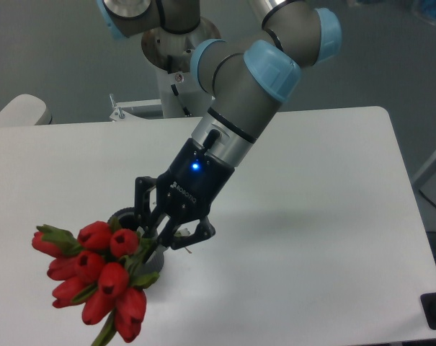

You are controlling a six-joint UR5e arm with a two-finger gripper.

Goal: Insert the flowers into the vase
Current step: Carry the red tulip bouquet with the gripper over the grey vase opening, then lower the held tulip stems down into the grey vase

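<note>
1. A white tabletop (326,216) fills the view against a grey floor, with the UR5e arm's base mounted beyond its far edge; the vase and the flowers sit toward the near-left corner
2. The gripper (163,232) has its two fingers closed onto the green stems of the red tulip bunch (95,277), which hangs tilted, buds pointing down toward the near-left corner and stem ends sticking out to the right past the fingers
3. The dark grey ribbed vase (131,218) stands just behind the bunch; only part of its rim and of its right side show, the rest covered by buds, leaves and the gripper
4. Risk: the bunch is wider than the vase mouth and lies slanted across it, so lowering now would likely press buds or leaves onto the rim instead of sending stems inside
5. Risk: the vase looks small and light, and the fingers are still well above its rim; on lowering, a sideways nudge from them or the stems could tip it or slide it toward the near edge
6. Risk: whether the stem ends are over the opening cannot be told, so a release here could drop the flowers flat on the tabletop
</note>
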